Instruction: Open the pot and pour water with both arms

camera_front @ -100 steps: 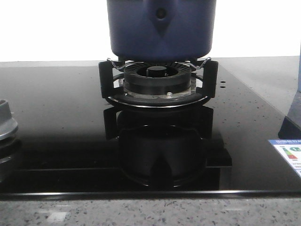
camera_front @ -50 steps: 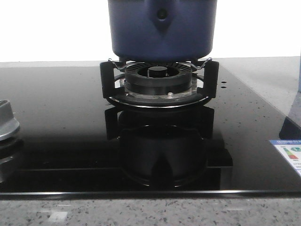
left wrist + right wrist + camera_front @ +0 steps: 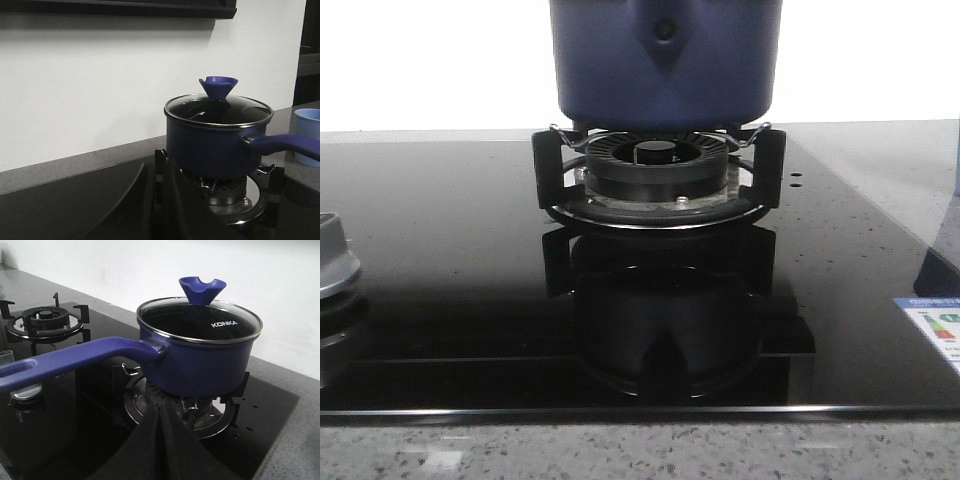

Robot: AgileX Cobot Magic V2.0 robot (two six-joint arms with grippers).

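The dark navy-blue pot (image 3: pixel 665 60) stands on the gas burner's black pan support (image 3: pixel 655 190). In the front view only its lower body and riveted handle mount show. In the left wrist view the pot (image 3: pixel 210 145) carries a glass lid (image 3: pixel 218 111) with a blue knob (image 3: pixel 218 86). Its long blue handle (image 3: pixel 285 144) points toward a pale blue cup (image 3: pixel 307 135). My left gripper (image 3: pixel 159 167) is shut and empty, low beside the pot, apart from it. In the right wrist view the pot (image 3: pixel 200 365), lid knob (image 3: pixel 201 290) and handle (image 3: pixel 75 360) show. My right gripper (image 3: pixel 160 412) is shut and empty, short of the pot's base.
The black glass hob (image 3: pixel 440 220) reaches to a speckled grey counter edge (image 3: pixel 640 450). A silver control knob (image 3: pixel 332 262) sits at the hob's left. A label sticker (image 3: pixel 932 325) is at its right. A second burner (image 3: pixel 46 320) lies beyond the handle. A white wall stands behind.
The front view has shifted by a few pixels. The pot stays on the burner with its lid on, and nothing else has visibly moved.
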